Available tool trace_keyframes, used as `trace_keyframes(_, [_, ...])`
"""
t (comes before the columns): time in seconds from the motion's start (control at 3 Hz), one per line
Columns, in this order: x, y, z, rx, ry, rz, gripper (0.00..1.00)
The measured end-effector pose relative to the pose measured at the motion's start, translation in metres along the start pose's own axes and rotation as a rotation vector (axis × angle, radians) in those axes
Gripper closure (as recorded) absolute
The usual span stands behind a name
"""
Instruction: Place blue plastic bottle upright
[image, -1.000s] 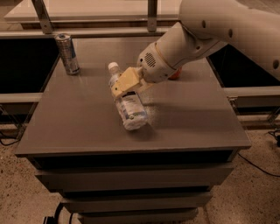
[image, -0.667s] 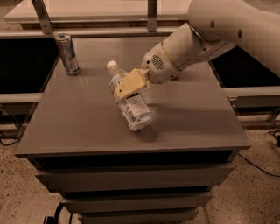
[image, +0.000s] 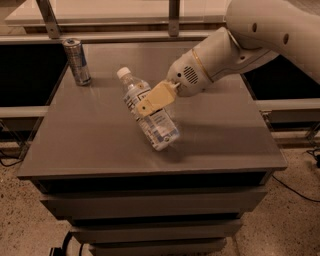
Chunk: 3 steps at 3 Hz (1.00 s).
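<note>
The camera view shows the clear plastic water bottle (image: 162, 127) near the middle of a grey, smooth, square-topped table (image: 100, 145). The bottle is not upright: its long axis runs slantwise, with the white screw cap pointing to the far left and the rounded base towards the near right edge. I cannot tell whether it lies flat or has its neck a little raised. The walls are see-through and ribbed, with highlights along the lower half. A pale blue-and-white label wraps the body, with a small dark-and-white patch by the shoulder. The print on it is too small to read.

The gripper (image: 150, 102) is at the bottle's mid-body, its tan, blocky tip laid across the label from the right. It is clamped on the bottle. Behind it is a rounded white plastic wrist housing with a thin gold ring and a small perforated grille. This leads up into the thick white robot arm (image: 270, 30), which comes in from the upper right.

A slim silver-blue metal can (image: 78, 62) stands upright at the table's far left corner, well apart from the bottle; its lettering cannot be made out. The table's front shows stacked grey drawer-like ledges, and the floor below is speckled stone.
</note>
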<state>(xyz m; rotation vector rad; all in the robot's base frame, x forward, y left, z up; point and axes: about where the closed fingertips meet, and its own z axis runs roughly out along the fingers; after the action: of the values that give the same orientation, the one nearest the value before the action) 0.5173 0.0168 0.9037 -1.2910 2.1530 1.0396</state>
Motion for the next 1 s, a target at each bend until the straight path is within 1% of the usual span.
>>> trace_keyframes(0.33, [-0.002, -0.002, 0.001, 0.017, -0.004, -0.029, 1.0])
trace_keyframes(0.67, [-0.014, -0.006, -0.002, -0.002, -0.052, -0.125, 1.0])
trace_keyframes(1.0, [-0.027, -0.007, -0.008, -0.046, -0.092, -0.306, 1.0])
